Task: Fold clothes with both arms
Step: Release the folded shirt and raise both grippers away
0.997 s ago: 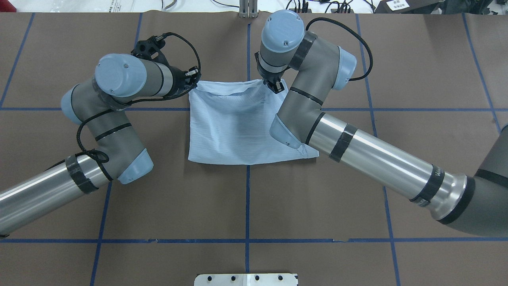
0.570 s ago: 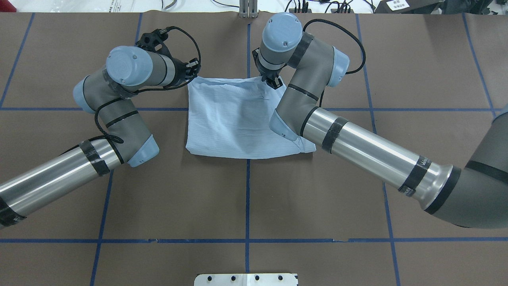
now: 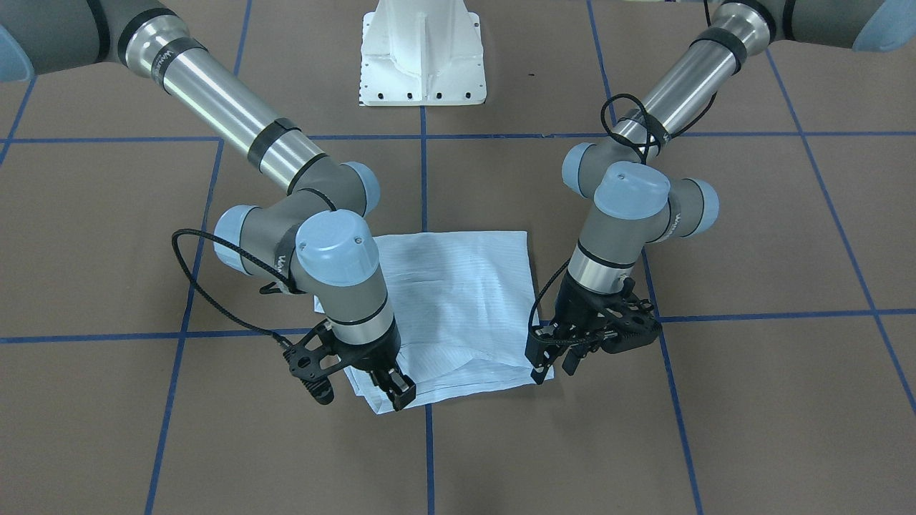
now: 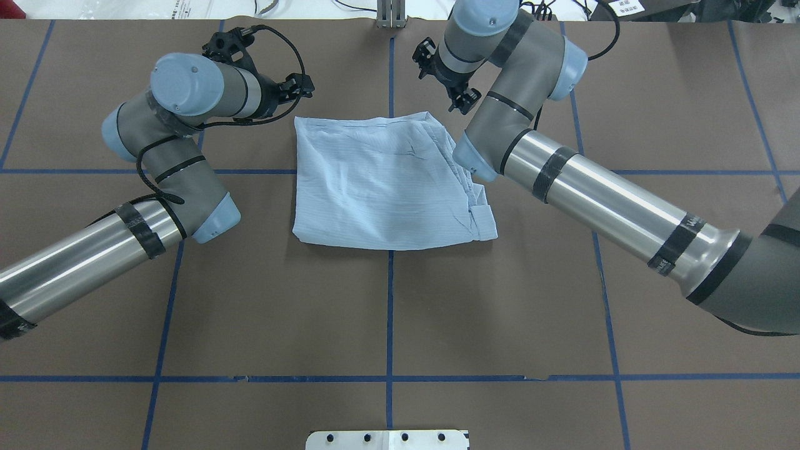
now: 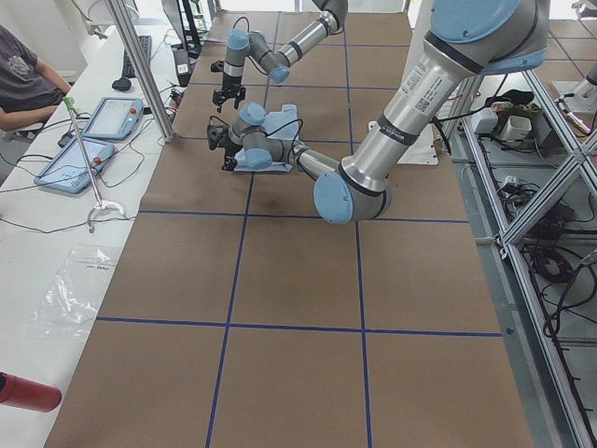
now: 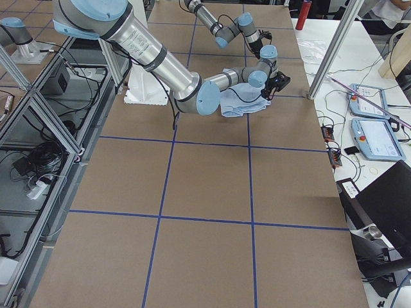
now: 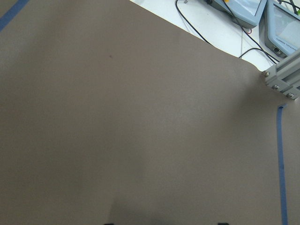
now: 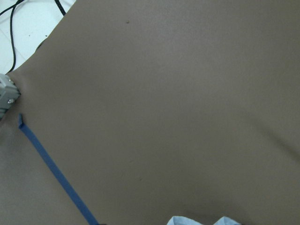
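Observation:
The light-blue striped shirt (image 4: 381, 181) lies folded into a rough rectangle on the brown table, its right edge showing stacked layers. It also shows in the front view (image 3: 458, 300) and as a sliver at the bottom of the right wrist view (image 8: 197, 220). My left gripper (image 4: 299, 84) is open and empty, just beyond the shirt's far left corner. In the front view this gripper (image 3: 552, 366) hangs beside that corner. My right gripper (image 4: 464, 100) is open and empty, raised beyond the far right corner. In the front view it (image 3: 399, 386) sits over that corner.
The white pedestal base (image 3: 422, 57) stands at the near side. Blue tape lines (image 4: 390, 312) grid the brown table. A metal post (image 4: 390, 12) stands at the far edge. A white bench with tablets (image 5: 93, 131) and a seated person (image 5: 23, 79) lies beyond it.
Both grippers have let go of the shirt's far edge and moved away toward the far side. The shirt has settled flat, with its far edge now lying on the table.

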`<state>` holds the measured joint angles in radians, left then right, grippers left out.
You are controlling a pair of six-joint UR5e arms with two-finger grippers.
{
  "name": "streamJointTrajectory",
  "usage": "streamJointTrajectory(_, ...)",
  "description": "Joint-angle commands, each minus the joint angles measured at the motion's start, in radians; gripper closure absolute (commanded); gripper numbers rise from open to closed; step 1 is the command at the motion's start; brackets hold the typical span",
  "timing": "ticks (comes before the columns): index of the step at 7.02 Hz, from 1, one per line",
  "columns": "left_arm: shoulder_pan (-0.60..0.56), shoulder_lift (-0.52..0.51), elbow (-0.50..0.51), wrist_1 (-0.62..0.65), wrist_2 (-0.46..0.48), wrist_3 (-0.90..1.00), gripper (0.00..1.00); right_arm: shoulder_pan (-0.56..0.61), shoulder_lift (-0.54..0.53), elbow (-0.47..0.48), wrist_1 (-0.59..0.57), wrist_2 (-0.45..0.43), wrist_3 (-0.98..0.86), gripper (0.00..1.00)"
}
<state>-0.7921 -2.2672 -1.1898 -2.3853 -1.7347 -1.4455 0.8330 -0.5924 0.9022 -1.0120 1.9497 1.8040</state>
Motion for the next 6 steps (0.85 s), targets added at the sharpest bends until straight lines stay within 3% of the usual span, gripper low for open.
streamJointTrajectory(1, -0.044, 0.111, -0.131, 0.011, -0.145, 0.150, 0.00, 0.104, -0.221, 0.205, -0.067, 0.140, -0.296, 0.00)
streamJointTrajectory(3, -0.165, 0.267, -0.254, 0.015, -0.297, 0.354, 0.00, 0.286, -0.462, 0.398, -0.213, 0.210, -0.846, 0.00)
streamJointTrajectory(5, -0.313, 0.421, -0.303, 0.017, -0.451, 0.643, 0.00, 0.439, -0.628, 0.501, -0.308, 0.276, -1.184, 0.00)
streamJointTrajectory(6, -0.410, 0.495, -0.310, 0.017, -0.521, 0.816, 0.00, 0.551, -0.709, 0.504, -0.313, 0.370, -1.373, 0.00)
